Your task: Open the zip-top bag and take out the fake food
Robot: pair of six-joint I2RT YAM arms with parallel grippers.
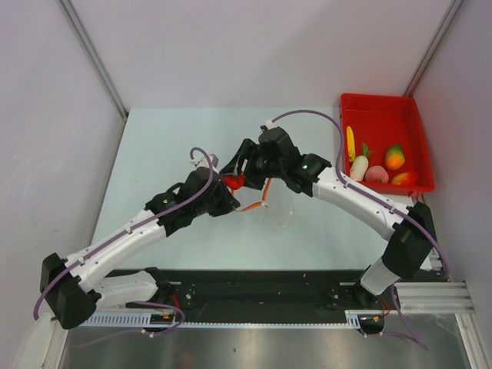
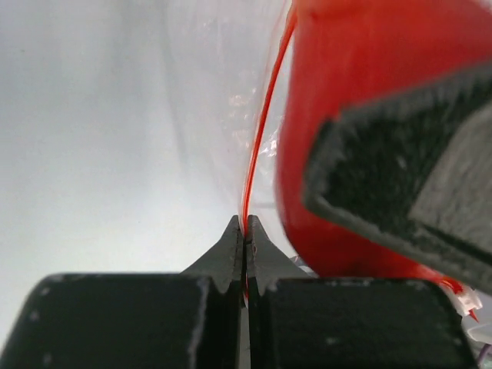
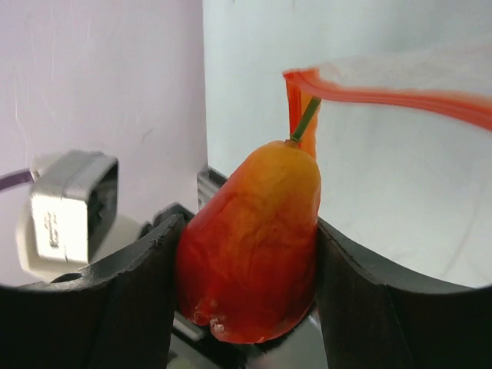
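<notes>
The clear zip-top bag [image 1: 278, 209] lies mid-table, its red-orange zip strip [image 1: 252, 206] lifted at the mouth. My left gripper [image 1: 228, 195] is shut on that strip [image 2: 260, 131], pinched thin between its tips [image 2: 246, 224]. My right gripper [image 1: 235, 177] is shut on a red-orange pear-shaped piece of fake food [image 3: 250, 246] with a green stem, held just outside the bag's mouth [image 3: 384, 96]. In the left wrist view that piece [image 2: 346, 92] looms close on the right, behind a right finger [image 2: 400, 177]. More fake food lies in the red tray [image 1: 382, 108]: white radish [image 1: 359, 166], yellow piece [image 1: 350, 142], orange-green fruit [image 1: 394, 156].
The red tray stands at the table's far right edge, also holding a pink piece [image 1: 376, 175] and an orange-red piece [image 1: 404, 179]. White walls close in on three sides. Both arms meet over the table's middle, with purple cables looping above them.
</notes>
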